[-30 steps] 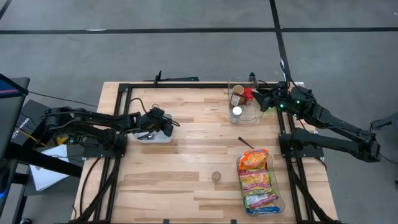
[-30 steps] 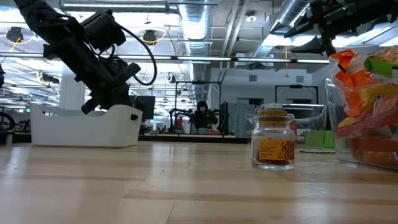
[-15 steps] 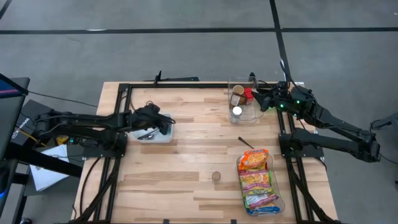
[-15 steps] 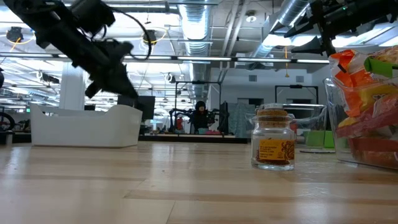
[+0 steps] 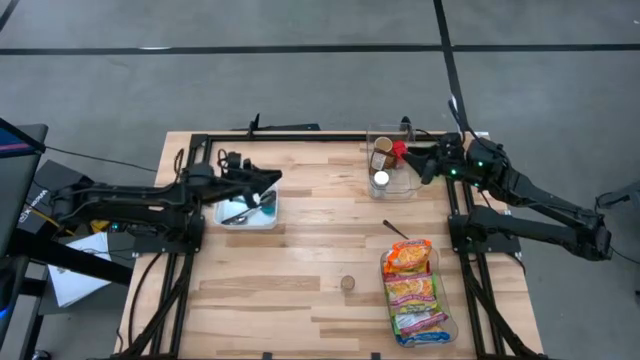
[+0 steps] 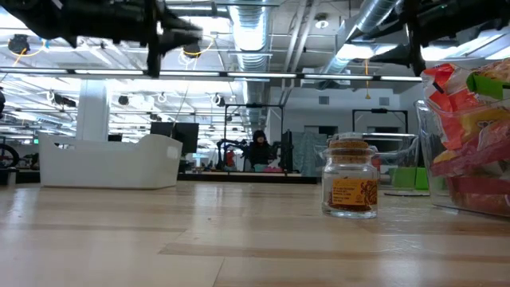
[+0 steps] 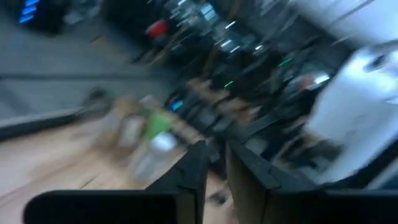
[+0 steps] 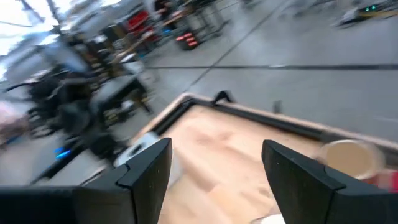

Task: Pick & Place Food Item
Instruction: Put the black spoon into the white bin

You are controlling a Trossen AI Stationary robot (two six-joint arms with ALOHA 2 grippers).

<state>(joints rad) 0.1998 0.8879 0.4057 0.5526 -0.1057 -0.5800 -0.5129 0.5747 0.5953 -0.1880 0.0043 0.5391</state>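
- Pale wooden desk point(image 5: 300, 250) carries a clear plastic tub of bright noodle packets point(image 5: 413, 290) near its right front.
- Left hand point(image 5: 272, 177), fingers nearly together and empty, hangs over a white rectangular bin point(image 5: 247, 212).
- Right hand point(image 5: 420, 162), fingers wide, sits beside a clear container of jars point(image 5: 388, 165).

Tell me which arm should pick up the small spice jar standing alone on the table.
Right, probably. The spice jar stands nearer the right arm's side, and the right gripper is open. The left gripper hovers over the white bin.

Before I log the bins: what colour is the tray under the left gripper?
White; the tray shows best in the low view, below the left gripper.
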